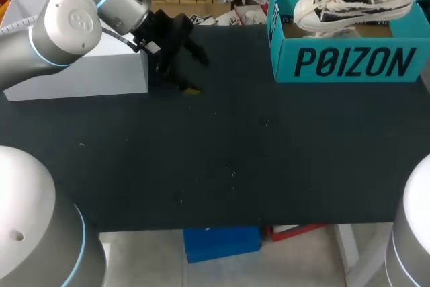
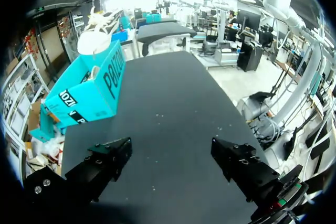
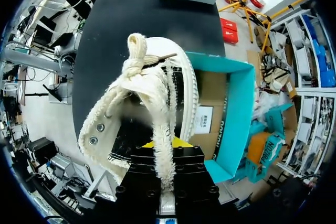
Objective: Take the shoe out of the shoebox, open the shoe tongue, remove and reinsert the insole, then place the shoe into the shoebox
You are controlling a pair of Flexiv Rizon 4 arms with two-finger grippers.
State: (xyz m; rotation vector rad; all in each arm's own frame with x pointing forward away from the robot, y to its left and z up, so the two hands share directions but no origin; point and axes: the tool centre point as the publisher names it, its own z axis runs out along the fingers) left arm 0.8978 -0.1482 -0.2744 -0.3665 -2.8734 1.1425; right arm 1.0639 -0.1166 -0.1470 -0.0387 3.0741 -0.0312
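The right gripper (image 3: 168, 148) is clamping the shoe (image 1: 353, 1) at its laced upper, a frayed lace running down between the fingers. It is holding the shoe just over the open shoebox (image 1: 349, 62) at the far right of the table (image 1: 222, 159) — whether the sole is touching the rim I cannot tell. The shoe is hanging sole-down, its long axis running along the box's length and its toe pointing toward the left arm's side. The left gripper (image 2: 173, 166) is hovering well apart beside the white box (image 1: 87, 72), fingers spread wide and gripping nothing, facing the shoebox across the table. By my reading the right arm is doing the carrying — moving out over the table would be bringing the shoe toe-first toward the left gripper.
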